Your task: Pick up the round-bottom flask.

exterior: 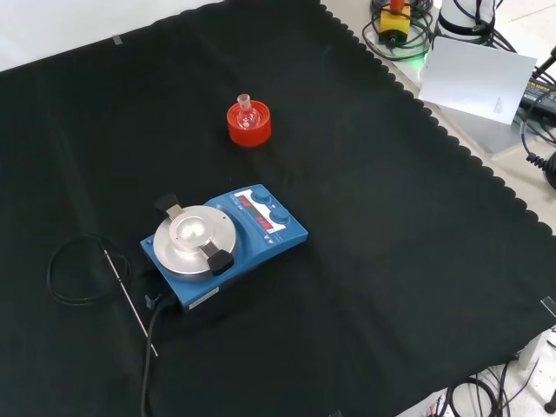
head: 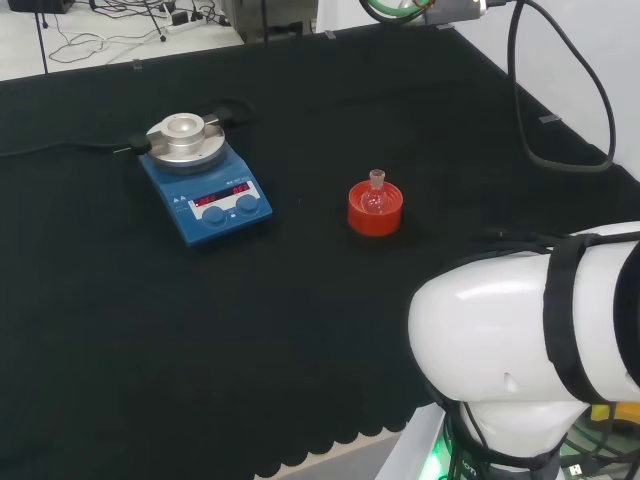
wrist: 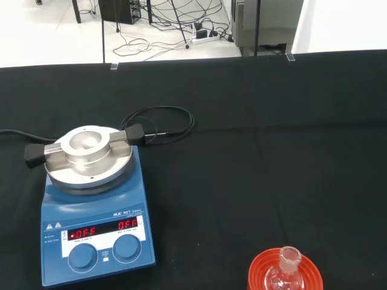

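Looking for the robot hand first, and its fingers can't be made out from any angle, so whether it is released, clenched or grasping something I cannot tell. Out on the desk (head: 300, 330), draped in black cloth, the small clear glass round-bottom flask (head: 376, 196) sits upright in its red ribbed ring stand (head: 375, 210), short neck pointing up, nothing touching it. From the front view the flask (exterior: 247, 112) and the red stand (exterior: 249, 124) are toward the top centre of the cloth, and in the wrist view the flask (wrist: 286, 270) shows close up, nested in the stand (wrist: 260, 275). Well apart from it stands a blue magnetic stirrer hotplate with a round silver top plate (head: 204, 182), to the flask's left in the head view, with red lit displays and two blue knobs on its face. A black cable (exterior: 82, 269) coils on the cloth beside the hotplate (exterior: 224, 242) in the front view.
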{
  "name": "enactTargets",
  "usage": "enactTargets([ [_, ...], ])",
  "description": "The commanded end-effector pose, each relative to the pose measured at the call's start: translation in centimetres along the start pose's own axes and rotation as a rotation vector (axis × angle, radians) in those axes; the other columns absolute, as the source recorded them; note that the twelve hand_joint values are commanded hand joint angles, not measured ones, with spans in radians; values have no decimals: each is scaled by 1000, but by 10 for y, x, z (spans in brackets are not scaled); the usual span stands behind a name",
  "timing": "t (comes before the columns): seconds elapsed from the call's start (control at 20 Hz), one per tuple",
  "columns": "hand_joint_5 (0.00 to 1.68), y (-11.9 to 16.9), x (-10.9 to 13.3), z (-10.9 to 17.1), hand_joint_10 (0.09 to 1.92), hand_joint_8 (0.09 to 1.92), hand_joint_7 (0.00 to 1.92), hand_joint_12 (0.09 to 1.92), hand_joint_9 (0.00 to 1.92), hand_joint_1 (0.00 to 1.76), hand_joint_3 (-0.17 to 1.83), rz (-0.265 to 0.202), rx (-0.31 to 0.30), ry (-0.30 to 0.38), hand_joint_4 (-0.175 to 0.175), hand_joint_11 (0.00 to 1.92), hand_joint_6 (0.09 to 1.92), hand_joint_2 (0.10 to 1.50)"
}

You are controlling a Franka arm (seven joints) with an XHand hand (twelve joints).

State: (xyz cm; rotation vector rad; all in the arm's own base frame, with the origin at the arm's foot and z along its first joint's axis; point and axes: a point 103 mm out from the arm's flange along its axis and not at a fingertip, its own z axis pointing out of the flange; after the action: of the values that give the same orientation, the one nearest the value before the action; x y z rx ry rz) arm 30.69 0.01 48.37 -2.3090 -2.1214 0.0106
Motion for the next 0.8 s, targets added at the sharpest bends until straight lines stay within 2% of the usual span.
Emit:
enactTargets([
  [0.05, 218, 0, 0, 0, 880, 780, 319, 1346, 416, 354, 601, 1, -7, -4, -20, 256, 407, 1076],
  [0.1, 228, 0, 0, 0, 780, 679, 167, 1356, 276, 216, 493, 1, -8, -5, -15, 124, 350, 1155],
  [0.2, 246, 1, 0, -1, 698, 596, 59, 1364, 174, 113, 380, 2, -8, -7, -12, 26, 284, 1230],
  [0.45, 263, 5, -6, 2, 672, 568, 35, 1365, 150, 85, 322, 11, 8, 6, -11, 0, 244, 1264],
  [0.8, 268, 15, -39, 27, 672, 567, 39, 1368, 155, 90, 313, 47, 44, 25, -11, 0, 237, 1266],
])
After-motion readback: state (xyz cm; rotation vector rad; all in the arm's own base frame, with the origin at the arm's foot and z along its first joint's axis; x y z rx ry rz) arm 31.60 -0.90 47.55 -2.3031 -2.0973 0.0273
